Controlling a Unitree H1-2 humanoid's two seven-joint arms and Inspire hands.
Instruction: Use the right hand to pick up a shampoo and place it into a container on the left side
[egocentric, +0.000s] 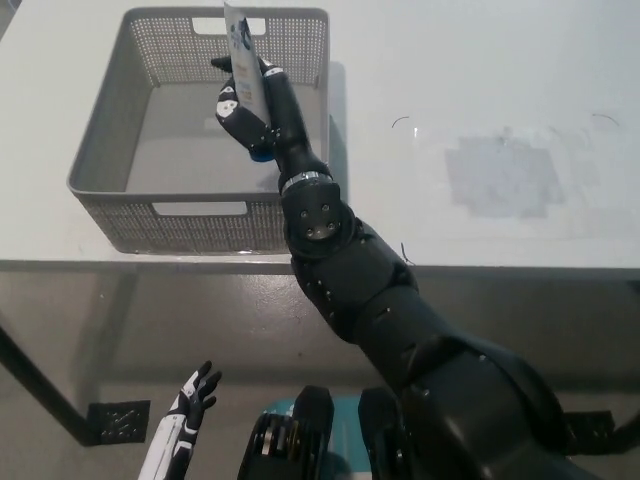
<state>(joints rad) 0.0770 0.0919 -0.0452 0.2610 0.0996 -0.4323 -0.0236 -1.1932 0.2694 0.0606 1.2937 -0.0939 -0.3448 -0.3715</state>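
Right hand (245, 105) grasping shampoo (242, 60) over container (110, 160) interior; left hand (190, 410) spread, idle, well below container.

Head camera, steeply down over table (480, 60)

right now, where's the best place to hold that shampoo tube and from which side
Around its flat middle, as the right hand already does, coming from the basket's right. The shampoo tube stands flat end up, blue cap down, so its broad faces suit the grip. The left hand rests low.
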